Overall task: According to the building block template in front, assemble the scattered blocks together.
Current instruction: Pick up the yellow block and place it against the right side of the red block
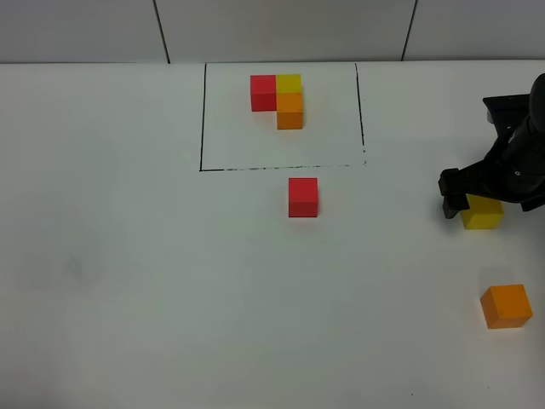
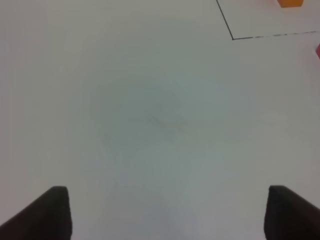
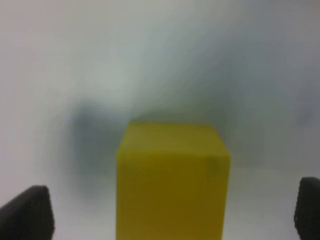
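Red cube, yellow cube, orange cube: three loose, one template.

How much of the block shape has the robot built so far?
Nothing is joined yet. The red cube, yellow cube and orange cube all sit apart, unlike the template. In hand: the right gripper is open around the yellow cube, not squeezing it. Left to do: bring all three together in the L shape.

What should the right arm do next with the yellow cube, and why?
Probably close the jaws on the yellow cube: the right gripper straddles it, jaws open with gaps either side, and nothing is gripped yet.
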Robot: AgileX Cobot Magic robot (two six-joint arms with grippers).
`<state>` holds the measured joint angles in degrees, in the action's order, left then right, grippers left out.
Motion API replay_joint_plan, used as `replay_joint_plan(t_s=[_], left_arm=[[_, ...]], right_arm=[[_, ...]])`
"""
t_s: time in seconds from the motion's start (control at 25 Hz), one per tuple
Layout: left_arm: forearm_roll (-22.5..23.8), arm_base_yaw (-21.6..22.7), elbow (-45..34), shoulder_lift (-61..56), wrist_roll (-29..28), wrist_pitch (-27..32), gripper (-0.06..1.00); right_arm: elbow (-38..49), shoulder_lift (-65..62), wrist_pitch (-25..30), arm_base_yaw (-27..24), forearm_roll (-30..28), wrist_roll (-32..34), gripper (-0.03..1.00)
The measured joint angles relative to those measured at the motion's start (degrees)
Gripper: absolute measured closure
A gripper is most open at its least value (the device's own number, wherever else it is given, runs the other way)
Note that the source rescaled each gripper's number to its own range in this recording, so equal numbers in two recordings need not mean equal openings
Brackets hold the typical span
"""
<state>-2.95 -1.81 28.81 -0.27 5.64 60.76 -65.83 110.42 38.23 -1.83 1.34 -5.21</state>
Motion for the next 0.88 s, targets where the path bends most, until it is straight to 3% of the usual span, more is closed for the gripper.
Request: replay_joint_plan(t_s=[0.4,0.56,0.72,0.84,0.88], left_arm=[[0.0,0.0,0.0,0.0,0.0,0.0,0.23],[0.0,0.0,0.0,0.0,0.0,0.0,0.23],[0.0,0.0,0.0,0.0,0.0,0.0,0.23],[0.0,0.0,0.0,0.0,0.0,0.0,0.23],[0.0,0.0,0.0,0.0,0.0,0.0,0.23]], right_arm=[[0.0,2.2,-0.2,0.0,0.0,-0.1,0.08],[0.0,3.2,-0.3,0.0,0.0,-0.1,0.19],[0.0,4.1,-0.3,0.0,0.0,-0.1,0.44],[0.0,4.2,-0.3,0.0,0.0,-0.1,0.78],[0.0,4.2,-0.3,0.0,0.0,-0.1,0.93]])
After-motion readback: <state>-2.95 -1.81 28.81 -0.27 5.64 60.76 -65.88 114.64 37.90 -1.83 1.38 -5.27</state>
